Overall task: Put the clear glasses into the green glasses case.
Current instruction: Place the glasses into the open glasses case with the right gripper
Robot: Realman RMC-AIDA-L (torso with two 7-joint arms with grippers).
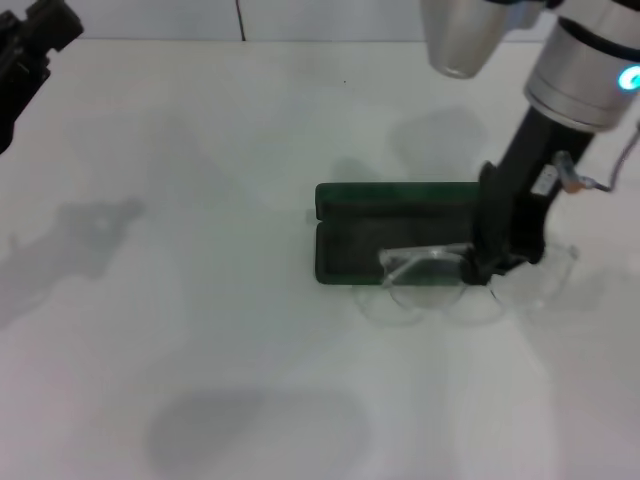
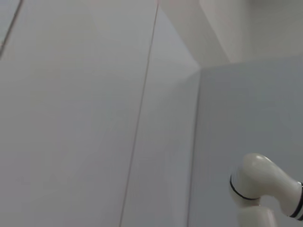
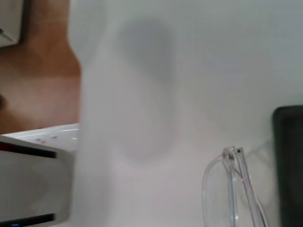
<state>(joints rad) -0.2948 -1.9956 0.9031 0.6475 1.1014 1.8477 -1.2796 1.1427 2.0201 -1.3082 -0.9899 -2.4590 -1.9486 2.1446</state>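
Observation:
The green glasses case [image 1: 395, 235] lies open in the middle of the white table, lid hinged back toward the far side. My right gripper [image 1: 490, 262] is at the case's right end, shut on the clear glasses [image 1: 428, 270]. The glasses hang just above the case's front edge, and their faint shadows fall on the table in front. In the right wrist view a clear lens and arm of the glasses [image 3: 232, 189] show beside the case's dark edge [image 3: 289, 165]. My left gripper [image 1: 30, 50] is parked high at the far left, away from both.
The white table [image 1: 200, 300] spreads around the case. The right wrist view shows the table's edge with brown floor [image 3: 42, 85] beyond it. A white robot joint [image 2: 265, 189] and bare walls fill the left wrist view.

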